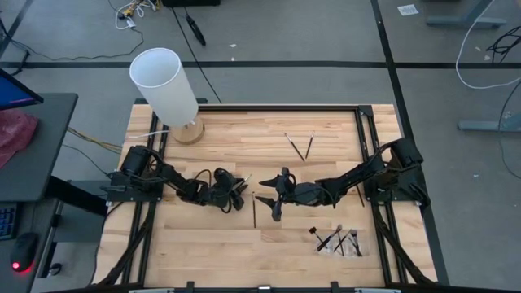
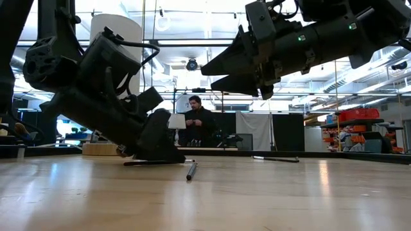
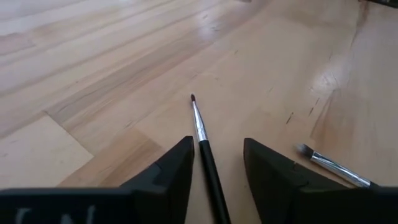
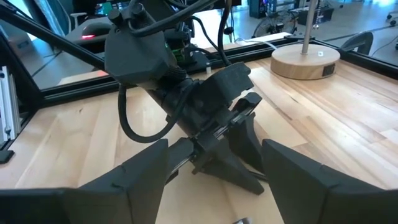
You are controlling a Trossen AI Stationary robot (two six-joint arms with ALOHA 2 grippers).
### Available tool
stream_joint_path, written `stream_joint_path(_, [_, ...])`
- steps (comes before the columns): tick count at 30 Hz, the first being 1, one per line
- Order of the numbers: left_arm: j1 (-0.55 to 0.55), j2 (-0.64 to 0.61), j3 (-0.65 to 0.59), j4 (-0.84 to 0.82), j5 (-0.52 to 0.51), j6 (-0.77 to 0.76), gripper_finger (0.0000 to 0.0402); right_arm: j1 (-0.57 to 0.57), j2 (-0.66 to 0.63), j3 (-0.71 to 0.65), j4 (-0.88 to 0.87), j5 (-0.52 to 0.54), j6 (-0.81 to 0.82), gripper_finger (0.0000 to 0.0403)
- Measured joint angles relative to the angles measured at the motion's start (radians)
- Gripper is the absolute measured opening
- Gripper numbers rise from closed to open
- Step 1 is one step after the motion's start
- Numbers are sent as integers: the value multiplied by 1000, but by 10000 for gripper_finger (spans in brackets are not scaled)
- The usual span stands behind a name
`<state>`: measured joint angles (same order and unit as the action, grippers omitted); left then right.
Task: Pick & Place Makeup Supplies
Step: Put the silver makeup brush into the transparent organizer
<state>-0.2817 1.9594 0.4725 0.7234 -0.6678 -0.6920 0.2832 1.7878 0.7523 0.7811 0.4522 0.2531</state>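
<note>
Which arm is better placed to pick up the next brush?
Left. The left gripper is down at the table with its open fingers on either side of a thin brush. The right gripper hangs open above the table, holding nothing.

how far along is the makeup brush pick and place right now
Looks partly done: several brushes lie clustered at the table's near right.

In hand: the left gripper is down at the table, its open fingers straddling a thin brush, not yet closed. The right gripper hovers open beside it.

Left: two brushes at the far side and one beside the left gripper.
</note>
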Motion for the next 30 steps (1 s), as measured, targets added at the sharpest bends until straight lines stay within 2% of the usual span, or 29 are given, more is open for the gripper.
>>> stream_joint_path(8, [0, -1, 0, -8, -1, -35, 111, 0, 0, 0, 0, 0, 10, 261])
stream_joint_path(14, [-2, -5, 0, -12, 11, -38, 106, 0, 0, 0, 0, 0, 11, 261])
stream_joint_path(17, [-2, -26, 0, -44, 37, -37, 106, 0, 0, 0, 1, 0, 11, 261])
stream_joint_path(26, [-10, -162, -2, -280, 85, -3, 106, 0, 0, 0, 3, 0, 11, 261])
stream_joint_path(30, [-14, -169, -3, -290, 82, 21, 106, 0, 0, 0, 3, 0, 11, 261])
